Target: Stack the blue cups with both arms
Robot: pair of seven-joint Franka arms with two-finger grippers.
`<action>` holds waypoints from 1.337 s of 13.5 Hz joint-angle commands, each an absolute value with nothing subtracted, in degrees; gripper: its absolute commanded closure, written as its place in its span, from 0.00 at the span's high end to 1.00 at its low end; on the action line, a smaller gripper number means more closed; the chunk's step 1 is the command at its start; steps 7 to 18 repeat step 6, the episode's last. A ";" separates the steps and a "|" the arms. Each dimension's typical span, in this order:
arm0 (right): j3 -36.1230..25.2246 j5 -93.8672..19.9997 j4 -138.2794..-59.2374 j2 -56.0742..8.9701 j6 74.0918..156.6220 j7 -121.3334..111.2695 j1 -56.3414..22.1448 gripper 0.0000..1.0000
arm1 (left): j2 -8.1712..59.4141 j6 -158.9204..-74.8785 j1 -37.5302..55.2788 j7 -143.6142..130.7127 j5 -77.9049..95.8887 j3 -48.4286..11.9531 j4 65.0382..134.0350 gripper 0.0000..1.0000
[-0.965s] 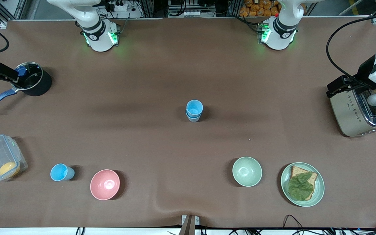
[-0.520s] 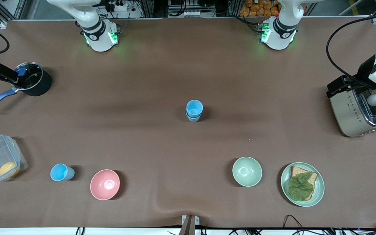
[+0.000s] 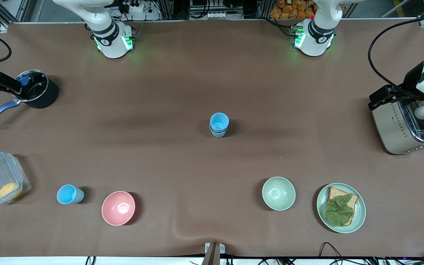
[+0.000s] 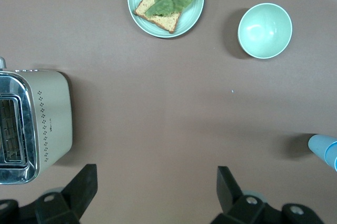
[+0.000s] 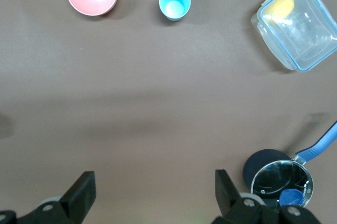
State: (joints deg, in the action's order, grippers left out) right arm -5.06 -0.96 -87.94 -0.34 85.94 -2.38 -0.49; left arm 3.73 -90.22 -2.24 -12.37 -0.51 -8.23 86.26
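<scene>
Near the middle of the desk point(image 3: 182, 92), two blue cups point(image 3: 219, 125) are seen already nested, the brighter one seated in the duller. A third blue cup point(image 3: 68, 194) stands alone toward the right arm's end, nearer the front camera, just beside the pink bowl point(image 3: 118, 208). Both arms are held back and high; the left end effector point(image 4: 156, 195) and the right end effector point(image 5: 155, 195) are shown with fingers spread wide and empty. The cups are judged light, stiff, smooth plastic, easily tipped; a hold across the upper wall or over the rim is advised.
</scene>
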 commanded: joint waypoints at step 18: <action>-4.39 -0.17 -88.24 0.26 84.73 -1.49 0.53 1.00 | 2.90 -86.93 -3.78 -7.56 -0.44 -8.35 84.65 1.00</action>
